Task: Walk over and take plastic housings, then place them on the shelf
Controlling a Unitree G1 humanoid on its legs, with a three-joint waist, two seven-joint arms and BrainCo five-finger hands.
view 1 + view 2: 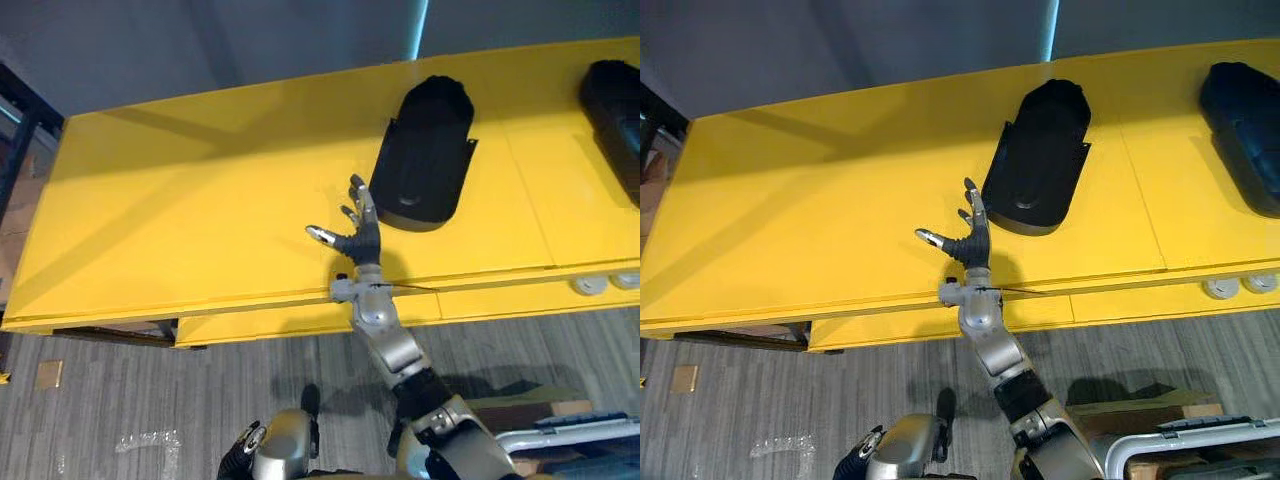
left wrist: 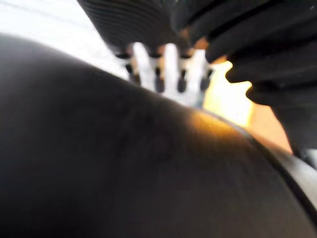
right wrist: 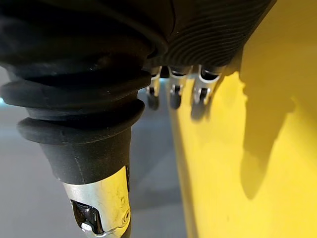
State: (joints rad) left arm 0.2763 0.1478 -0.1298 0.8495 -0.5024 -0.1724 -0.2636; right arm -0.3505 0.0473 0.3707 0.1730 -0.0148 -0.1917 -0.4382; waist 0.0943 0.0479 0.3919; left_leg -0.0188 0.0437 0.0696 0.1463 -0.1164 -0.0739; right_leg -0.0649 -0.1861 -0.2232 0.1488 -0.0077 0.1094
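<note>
A long black plastic housing (image 1: 425, 155) lies on the yellow shelf top (image 1: 180, 220), right of the middle. My right hand (image 1: 360, 240) hovers over the shelf just short of the housing's near left corner. It is open, with fingers spread and thumb pointing left, and holds nothing. In the right wrist view its straight fingers (image 3: 172, 91) reach out over the yellow surface. A second black housing (image 1: 1245, 130) lies at the far right, cut off by the edge of the view. My left hand (image 1: 245, 450) hangs low by my body, relaxed and empty.
Two small white round parts (image 1: 590, 285) sit near the shelf's front edge at the right. A dark frame (image 1: 20, 130) stands past the shelf's left end. On the grey carpet at lower right are a brown box (image 1: 540, 410) and a metal frame (image 1: 570, 435).
</note>
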